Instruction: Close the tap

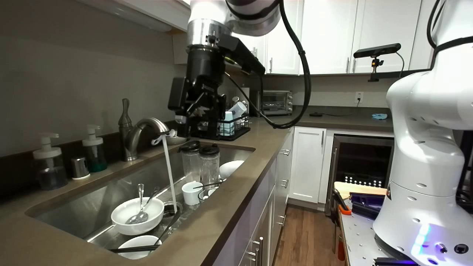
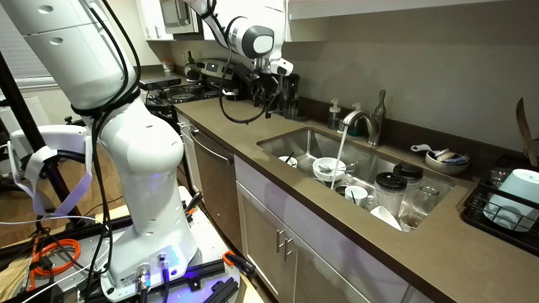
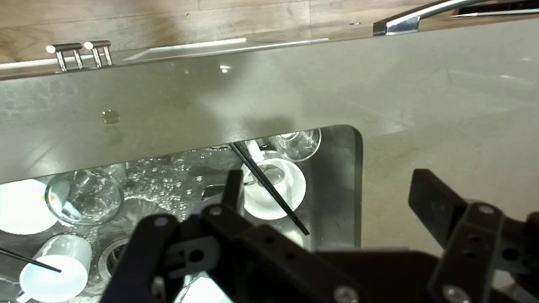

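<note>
The tap (image 1: 136,136) is a silvery gooseneck faucet with an upright lever behind its arched spout. It also shows in an exterior view (image 2: 372,126), with a stream of water (image 2: 339,155) running from the spout into the sink (image 2: 290,145). My gripper (image 1: 199,129) hangs pointing down, higher than the spout and apart from the tap. In an exterior view the gripper (image 2: 262,103) is left of the tap, partly hidden by the wrist. In the wrist view the gripper (image 3: 328,181) is open and empty above a sink corner. The tap is not visible there.
Soap bottles (image 1: 48,166) and a metal cup (image 1: 80,168) stand beside the tap. The sink holds a white bowl (image 1: 125,223), a mug (image 1: 191,193) and lidded cups (image 2: 389,195). A black dish rack (image 2: 497,210) stands beyond the sink. Upper cabinets (image 1: 329,37) hang overhead.
</note>
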You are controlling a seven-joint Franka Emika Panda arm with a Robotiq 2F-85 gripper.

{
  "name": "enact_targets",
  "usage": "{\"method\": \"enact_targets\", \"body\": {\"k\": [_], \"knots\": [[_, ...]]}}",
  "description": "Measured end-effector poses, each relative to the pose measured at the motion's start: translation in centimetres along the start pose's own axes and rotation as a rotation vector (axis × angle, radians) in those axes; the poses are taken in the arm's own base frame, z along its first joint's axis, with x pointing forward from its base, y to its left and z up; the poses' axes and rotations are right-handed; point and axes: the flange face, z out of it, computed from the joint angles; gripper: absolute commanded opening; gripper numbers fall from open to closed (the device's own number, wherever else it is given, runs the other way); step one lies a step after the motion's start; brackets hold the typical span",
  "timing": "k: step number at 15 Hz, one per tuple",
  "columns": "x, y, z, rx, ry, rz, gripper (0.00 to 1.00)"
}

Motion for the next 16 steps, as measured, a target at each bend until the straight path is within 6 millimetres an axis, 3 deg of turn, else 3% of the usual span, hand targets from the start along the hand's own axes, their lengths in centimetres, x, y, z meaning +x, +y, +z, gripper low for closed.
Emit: {"method": "enact_targets", "body": {"k": [10, 16], "knots": [[0.4, 0.3, 0.0, 0.003, 0.008, 0.007, 1.0], [5.1, 1.9, -0.9, -0.031, 0.198, -0.025, 1.0]]}}
